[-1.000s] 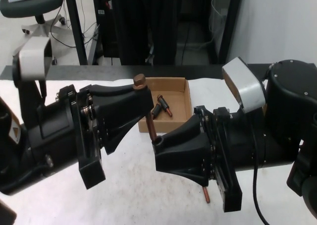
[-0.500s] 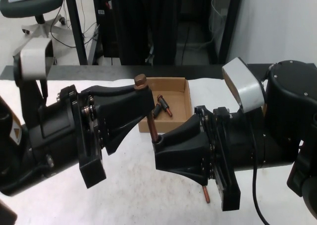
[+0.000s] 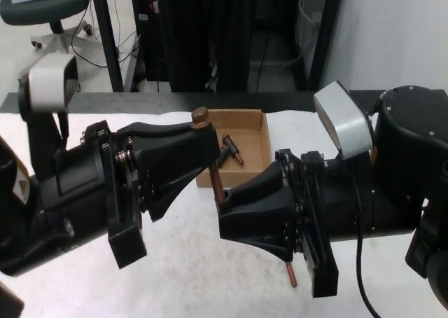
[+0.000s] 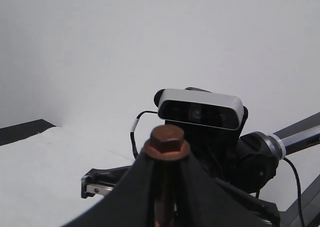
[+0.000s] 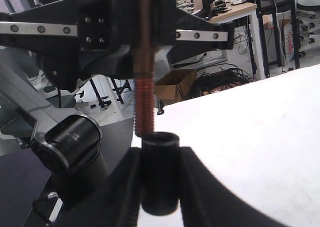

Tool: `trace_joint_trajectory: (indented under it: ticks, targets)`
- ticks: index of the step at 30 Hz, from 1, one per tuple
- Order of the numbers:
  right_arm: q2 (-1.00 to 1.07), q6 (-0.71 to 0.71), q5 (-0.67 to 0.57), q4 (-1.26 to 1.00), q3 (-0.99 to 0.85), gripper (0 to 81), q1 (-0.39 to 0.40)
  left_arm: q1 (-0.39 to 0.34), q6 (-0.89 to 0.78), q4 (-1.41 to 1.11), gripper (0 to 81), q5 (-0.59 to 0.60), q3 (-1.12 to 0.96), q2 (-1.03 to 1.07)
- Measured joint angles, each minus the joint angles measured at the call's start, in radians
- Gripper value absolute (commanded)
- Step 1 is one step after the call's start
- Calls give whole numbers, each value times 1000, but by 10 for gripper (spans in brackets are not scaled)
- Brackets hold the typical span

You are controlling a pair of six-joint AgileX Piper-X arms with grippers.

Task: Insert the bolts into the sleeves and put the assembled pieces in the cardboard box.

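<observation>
Two grips: left hand [image 3: 208,137] bolt [image 4: 169,143], right hand [image 3: 228,204] sleeve [image 5: 160,159].

A copper bolt [image 5: 144,107] stands upright, threaded tip meeting a black sleeve [image 5: 160,174].

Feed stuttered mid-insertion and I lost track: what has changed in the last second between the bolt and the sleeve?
The left end effector eased the bolt slightly down and toward the sleeve; its threaded tip now sits at the sleeve's mouth. Nothing was released or newly gripped. The right end effector, the cardboard box and the loose bolt on the bench stayed put.
</observation>
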Motion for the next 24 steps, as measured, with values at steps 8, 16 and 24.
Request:
trace_joint_trajectory:
  ticks: [8,16,24]
  targets:
    - [0,0,8,0,0,8,0,0,-2,-2,2,2,0,0]
    - [0,22,15,10,0,8,0,0,0,-2,2,-7,5,0]
    - [0,25,-7,16,2,8,13,0,0,-2,2,-22,10,0]
